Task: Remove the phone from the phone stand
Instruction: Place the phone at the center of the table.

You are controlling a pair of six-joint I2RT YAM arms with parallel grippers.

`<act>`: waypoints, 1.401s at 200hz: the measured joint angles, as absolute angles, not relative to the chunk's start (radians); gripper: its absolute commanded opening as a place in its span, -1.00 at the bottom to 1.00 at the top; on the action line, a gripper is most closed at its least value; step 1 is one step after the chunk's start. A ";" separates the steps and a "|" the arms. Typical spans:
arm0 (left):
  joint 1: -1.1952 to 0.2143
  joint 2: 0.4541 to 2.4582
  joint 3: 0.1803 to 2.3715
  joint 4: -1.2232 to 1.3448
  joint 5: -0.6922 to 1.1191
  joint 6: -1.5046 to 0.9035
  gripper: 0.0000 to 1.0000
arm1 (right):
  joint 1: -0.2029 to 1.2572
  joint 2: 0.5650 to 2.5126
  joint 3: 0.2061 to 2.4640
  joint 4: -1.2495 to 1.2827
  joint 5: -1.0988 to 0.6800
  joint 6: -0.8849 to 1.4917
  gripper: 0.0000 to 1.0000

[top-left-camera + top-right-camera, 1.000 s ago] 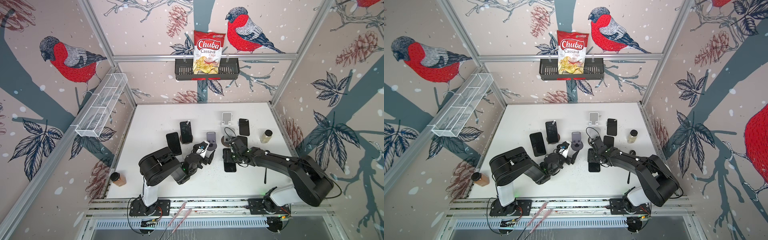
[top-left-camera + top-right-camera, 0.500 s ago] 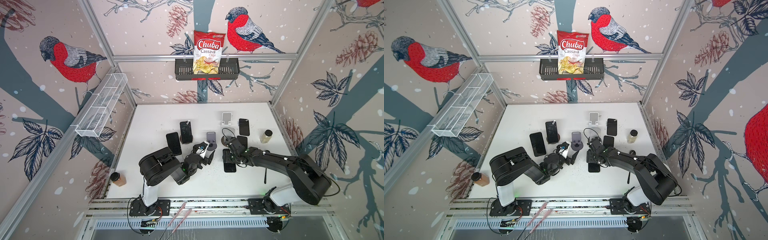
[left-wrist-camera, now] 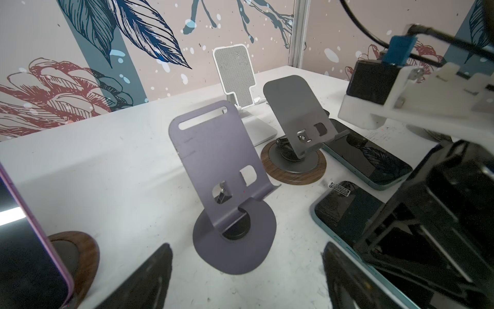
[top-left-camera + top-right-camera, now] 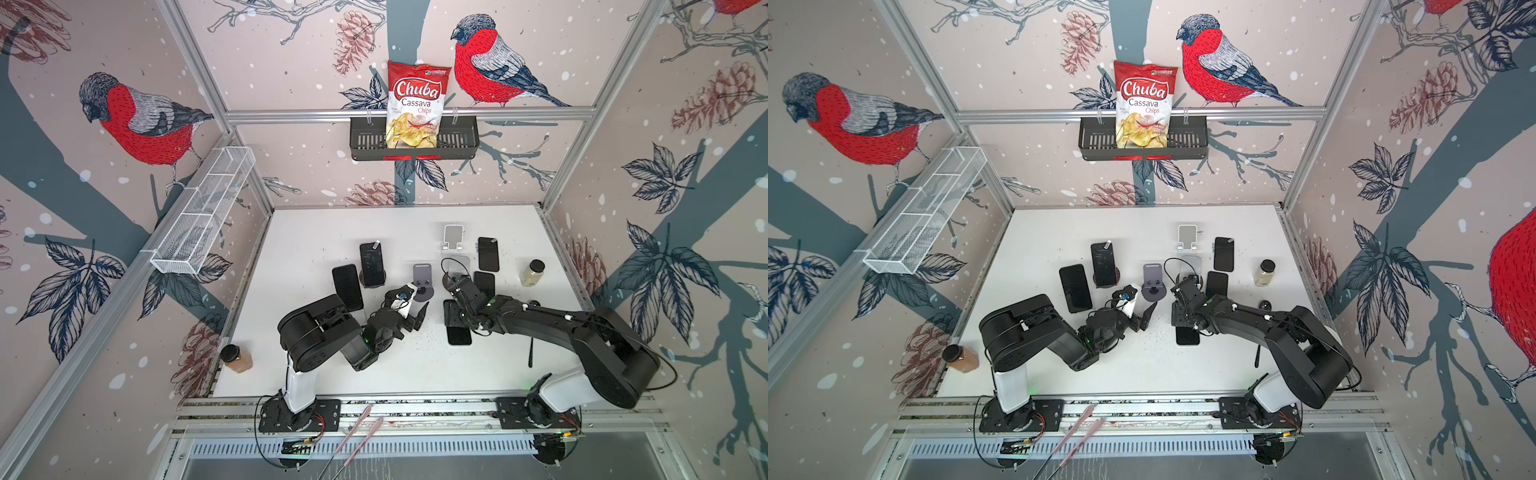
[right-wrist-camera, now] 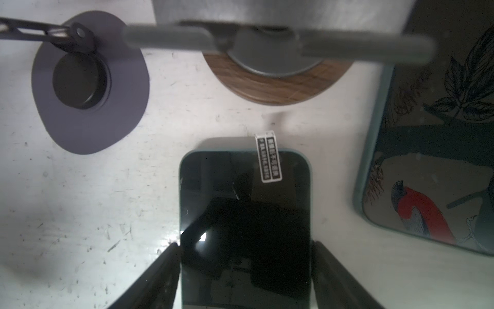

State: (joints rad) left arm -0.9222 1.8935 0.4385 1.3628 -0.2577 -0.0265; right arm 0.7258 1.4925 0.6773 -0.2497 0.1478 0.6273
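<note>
The black-screened, teal-edged phone (image 5: 244, 187) lies flat on the white table (image 5: 80, 214), near the grey stand with a round wooden base (image 5: 278, 88). The right gripper (image 5: 245, 244) flanks its sides; whether it clamps, I cannot tell. The left gripper (image 3: 246, 246) stands wide apart.

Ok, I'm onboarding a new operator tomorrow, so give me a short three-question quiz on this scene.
1. True or false: the purple stand holds a phone.
2. The phone straddled by the right gripper is: A) propped on a stand, B) lying flat on the table, C) lifted in the air.
3. Fill in: the grey stand has a round base with a ____ rim.
Key: 1 false; 2 B; 3 wooden.
</note>
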 measured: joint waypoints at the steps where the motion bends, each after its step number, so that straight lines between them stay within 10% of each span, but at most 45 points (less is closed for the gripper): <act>1: -0.922 1.893 0.439 1.363 -0.258 -0.027 0.73 | 0.726 1.493 0.678 -0.250 0.148 0.627 0.55; 280: -0.922 1.894 0.416 1.388 -0.266 -0.026 0.74 | 0.728 1.384 0.716 -0.442 0.117 0.678 0.56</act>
